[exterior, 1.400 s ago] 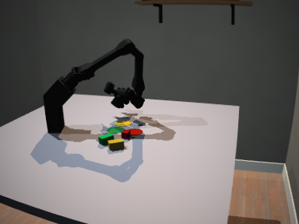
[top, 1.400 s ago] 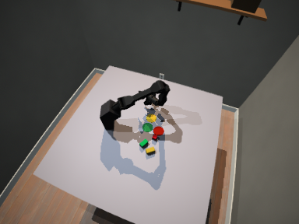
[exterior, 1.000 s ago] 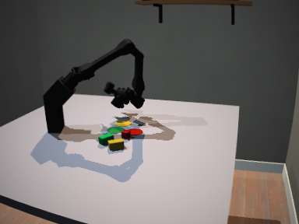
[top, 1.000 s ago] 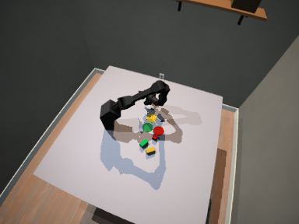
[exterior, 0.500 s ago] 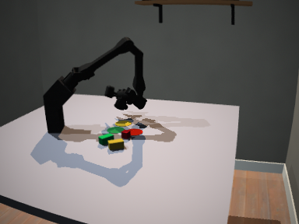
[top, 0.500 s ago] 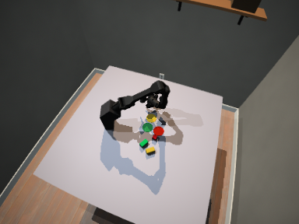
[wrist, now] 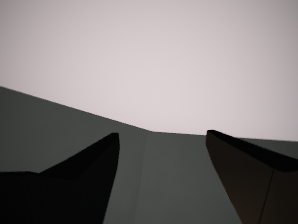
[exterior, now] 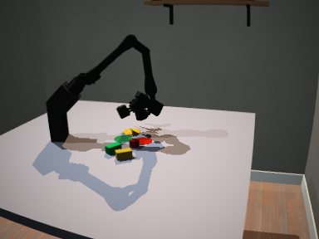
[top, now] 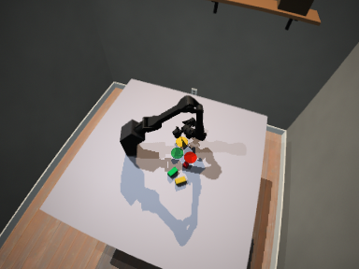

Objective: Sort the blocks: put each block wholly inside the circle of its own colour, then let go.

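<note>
Blocks come first: you have a green block (exterior: pixel 112 148), a yellow block (exterior: pixel 124 153) and a red block (exterior: pixel 134 143) lying on the white surface (exterior: pixel 199 174), clustered beside three flat circles. The green circle (exterior: pixel 123 139), the yellow circle (exterior: pixel 131 132) and the red circle (exterior: pixel 144 141) sit close together under the arm. As far as you can judge, the green and yellow blocks lie outside all three circles, just in front of them. The red block touches or overlaps the edge of the red circle, but you cannot tell whether any of it is inside. So all three placements look undone.

Your hand (exterior: pixel 139 109) hangs above the circles, well clear of the blocks, with its fingers partly apart and nothing between them. The wrist view shows only wall and surface.
</note>
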Available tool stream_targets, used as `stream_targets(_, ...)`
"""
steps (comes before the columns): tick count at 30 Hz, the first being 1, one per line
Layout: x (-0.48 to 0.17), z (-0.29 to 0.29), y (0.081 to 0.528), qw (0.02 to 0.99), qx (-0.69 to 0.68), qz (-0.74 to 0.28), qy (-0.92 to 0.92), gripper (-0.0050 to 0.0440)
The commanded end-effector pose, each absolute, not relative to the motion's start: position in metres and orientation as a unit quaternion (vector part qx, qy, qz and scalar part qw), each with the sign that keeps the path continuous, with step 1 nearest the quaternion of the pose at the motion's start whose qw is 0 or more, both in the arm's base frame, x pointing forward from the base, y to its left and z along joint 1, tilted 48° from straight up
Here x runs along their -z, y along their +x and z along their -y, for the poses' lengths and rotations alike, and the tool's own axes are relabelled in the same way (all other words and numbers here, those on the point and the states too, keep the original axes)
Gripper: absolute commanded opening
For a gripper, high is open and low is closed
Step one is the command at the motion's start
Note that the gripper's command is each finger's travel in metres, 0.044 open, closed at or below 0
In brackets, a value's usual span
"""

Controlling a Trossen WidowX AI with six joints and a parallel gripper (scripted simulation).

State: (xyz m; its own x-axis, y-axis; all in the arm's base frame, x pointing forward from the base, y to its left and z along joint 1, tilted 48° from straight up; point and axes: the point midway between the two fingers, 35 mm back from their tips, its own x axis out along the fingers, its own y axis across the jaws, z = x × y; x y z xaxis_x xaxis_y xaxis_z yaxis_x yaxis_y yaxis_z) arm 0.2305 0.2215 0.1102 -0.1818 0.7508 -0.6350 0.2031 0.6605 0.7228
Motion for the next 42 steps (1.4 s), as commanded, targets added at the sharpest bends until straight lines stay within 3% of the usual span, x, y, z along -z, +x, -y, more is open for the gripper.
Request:
stream_targets(1, -0.122, -0.199, 0.246, 0.612, -0.311, -0.668, 0.288, 0.0265)
stream_targets(23, -0.144, -0.078, 0.297, 0.829, -0.402, -0.386, -0.05, 0.0265)
stream_targets(42, -0.164, 0.029, 0.298, 0.809, -0.331, -0.239, -0.423, 0.0265)
